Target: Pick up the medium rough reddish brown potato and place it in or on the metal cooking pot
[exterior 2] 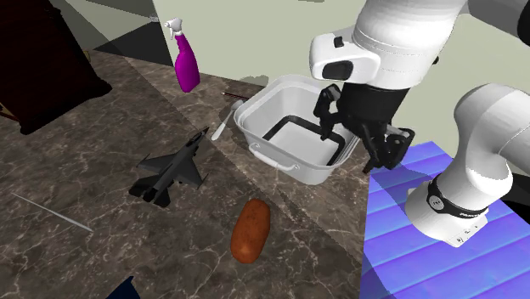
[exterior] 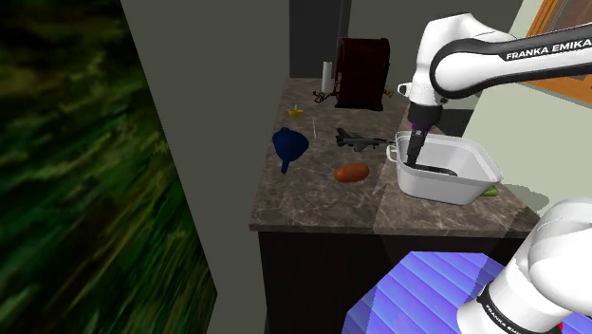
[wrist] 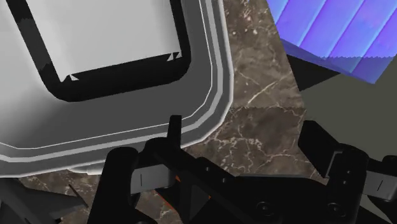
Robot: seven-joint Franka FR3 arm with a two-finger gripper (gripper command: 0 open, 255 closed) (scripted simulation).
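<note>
1. Two black fingers of my gripper [exterior 2: 350, 151] stand well apart, clamped on nothing.
2. I hang over a corner of the white rectangular pot [exterior 2: 293, 127] with side handles. One finger is over its inside, and the other is outside the rim, towards my blue ribbed stand [exterior 2: 395, 255].
3. That pot sits by the edge of the brown marble worktop [exterior: 313, 204] nearest my stand, and a dark band runs round its floor.
4. The rough, oval, reddish-brown potato [exterior 2: 251, 229] lies flat on the worktop, apart from the pot and nearer the front edge than the back, with bare marble between the two.
5. A dark grey toy jet [exterior 2: 174, 170] lies near the potato on the back-edge side, not touching it.
6. A blue funnel [exterior: 289, 145] lies past the potato, towards the edge far from the pot.
7. A purple spray bottle [exterior 2: 187, 64] stands near the pot, and a thin white utensil [exterior 2: 221, 127] lies just beside the pot's wall.
8. At the back edge stand a dark red-brown box [exterior: 363, 71] and a slim white bottle [exterior: 327, 76].
</note>
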